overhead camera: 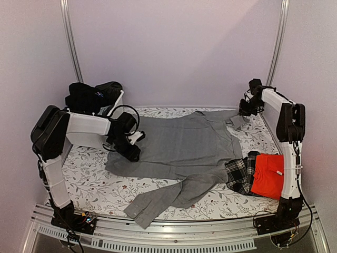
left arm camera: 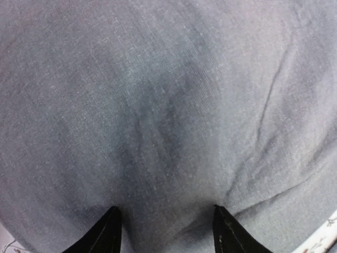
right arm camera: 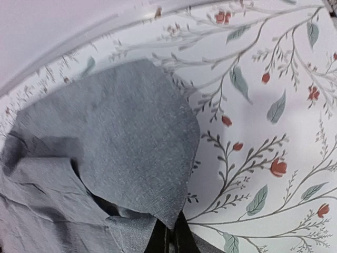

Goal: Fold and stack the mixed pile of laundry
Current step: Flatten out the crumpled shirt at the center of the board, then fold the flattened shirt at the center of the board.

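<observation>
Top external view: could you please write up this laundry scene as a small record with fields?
Shirt: grey shirt spread flat mid-table, one sleeve trailing toward the near edge
Left tool: left tool open, over the shirt's left part
Right tool: right tool shut on the shirt's far-right edge
Near right: red shirt folded, plaid cloth against it
Far left: black garment in white tub
</observation>
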`<state>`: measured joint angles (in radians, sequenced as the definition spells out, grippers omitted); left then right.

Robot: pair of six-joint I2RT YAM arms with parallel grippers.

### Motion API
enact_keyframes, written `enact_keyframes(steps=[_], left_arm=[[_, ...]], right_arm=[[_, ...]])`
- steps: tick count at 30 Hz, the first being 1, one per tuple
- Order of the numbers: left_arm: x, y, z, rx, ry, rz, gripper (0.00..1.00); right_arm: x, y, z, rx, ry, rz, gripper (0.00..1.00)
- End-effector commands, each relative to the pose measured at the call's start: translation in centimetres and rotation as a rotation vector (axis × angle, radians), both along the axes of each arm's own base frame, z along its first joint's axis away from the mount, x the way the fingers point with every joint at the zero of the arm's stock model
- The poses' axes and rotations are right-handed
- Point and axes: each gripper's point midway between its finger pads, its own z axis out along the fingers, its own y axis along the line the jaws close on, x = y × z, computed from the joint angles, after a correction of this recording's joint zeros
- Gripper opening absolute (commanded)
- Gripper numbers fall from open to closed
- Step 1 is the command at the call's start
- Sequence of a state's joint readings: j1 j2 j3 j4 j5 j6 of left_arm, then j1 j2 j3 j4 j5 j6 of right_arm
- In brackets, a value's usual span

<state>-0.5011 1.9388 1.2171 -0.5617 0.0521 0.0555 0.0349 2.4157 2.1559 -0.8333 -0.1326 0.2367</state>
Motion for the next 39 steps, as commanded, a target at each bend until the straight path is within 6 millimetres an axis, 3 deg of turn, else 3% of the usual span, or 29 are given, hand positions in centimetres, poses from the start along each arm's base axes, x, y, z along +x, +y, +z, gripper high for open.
enact_keyframes(steps=[1,7,11,14,16,22,26,33,39], left_arm=[[-4.6,-1.3,-2.0,-0.010,0.141,-0.056,0.57],[-7.3,-4.4,-2.5,-0.030,0.206,-0.152,0.56],[-6.1,-4.4,-1.1,-0.055,0.165,-0.118,0.58],[-3.2,-3.7,1.1,-0.089,0.097,-0.053,0.62],[-0.2,-2.3,3.4,-0.115,0.023,0.009,0.65],[8.8,1.1,12.2,-0.247,-0.246,0.172,0.75],[13.0,2.5,15.5,-0.238,-0.369,0.204,0.82],[18.3,3.9,16.3,-0.133,-0.457,0.173,0.81],[21.0,3.6,14.0,-0.053,-0.474,0.073,0.77]], right_arm=[[4.0,0.8,11.3,0.158,-0.276,-0.010,0.00],[4.8,5.1,16.5,0.470,-0.369,0.072,0.00],[4.0,7.8,22.2,0.641,-0.457,0.153,0.00],[2.2,10.7,27.3,0.730,-0.524,0.238,0.00],[1.0,12.5,29.4,0.768,-0.542,0.284,0.00],[-2.8,17.2,31.5,0.832,-0.530,0.402,0.00],[-5.5,19.4,34.2,0.840,-0.556,0.468,0.00],[-9.0,20.0,34.1,0.796,-0.535,0.455,0.00],[-13.6,19.8,29.4,0.764,-0.408,0.416,0.00]])
